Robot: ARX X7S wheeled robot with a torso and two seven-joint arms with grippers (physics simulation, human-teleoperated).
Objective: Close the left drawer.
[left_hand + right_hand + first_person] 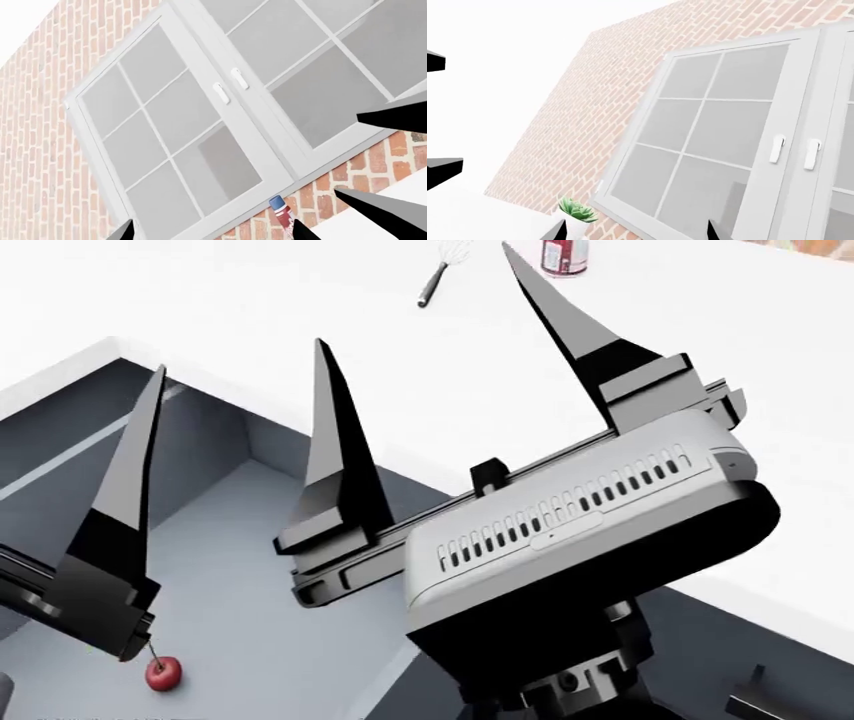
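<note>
Drawer (pixel 254 640): a shallow box with dark slate walls, a paler grey floor and thin light rims is being seen open below the bench edge, at the head view's lower left; its long axis is running along the bench front, and it is pulled out toward the robot.
Cherry (pixel 163 673): a small, round, glossy red fruit with a thin stem is being shown lying on the drawer floor.
Bench (pixel 334 310): a smooth, flat white top is being shown; a whisk (pixel 446 268) and a red jar (pixel 563 255) are lying at its far side.
Right gripper (pixel 414 350): long, black, tapering fingers are being held spread, with nothing between them, above the bench edge.
Left gripper (pixel 140 440): only one black finger is being shown over the drawer; the fingers are being held spread, with nothing between them.
Room: a red brick wall (pixel 580 115) with white-framed, frosted windows (pixel 187 125) is being seen; a potted plant (pixel 577 215) is standing under one.
</note>
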